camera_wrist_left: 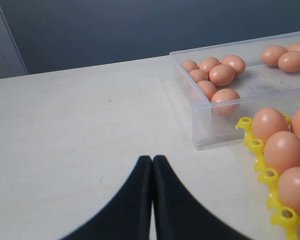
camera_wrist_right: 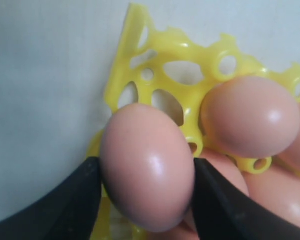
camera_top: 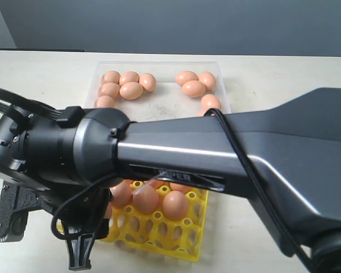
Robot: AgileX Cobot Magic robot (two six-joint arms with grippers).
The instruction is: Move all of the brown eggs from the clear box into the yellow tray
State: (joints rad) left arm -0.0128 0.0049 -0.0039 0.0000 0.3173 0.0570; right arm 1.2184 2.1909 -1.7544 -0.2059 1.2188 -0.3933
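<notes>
The clear box (camera_top: 221, 79) stands at the back of the table and holds several brown eggs (camera_top: 131, 90) in two loose groups. In front of it is the yellow tray (camera_top: 159, 234), with several eggs (camera_top: 174, 205) in its cups. My right gripper (camera_wrist_right: 146, 170) is shut on one brown egg (camera_wrist_right: 147, 150), which hangs over an edge of the yellow tray (camera_wrist_right: 165, 47) next to a seated egg (camera_wrist_right: 250, 117). My left gripper (camera_wrist_left: 152, 160) is shut and empty, over bare table to the left of the tray (camera_wrist_left: 255, 145) and the box (camera_wrist_left: 205, 135).
My right arm (camera_top: 216, 148) stretches across the exterior view from right to left, hiding the front of the box and the back of the tray. Bare tabletop (camera_wrist_left: 80, 125) lies to the left of the box.
</notes>
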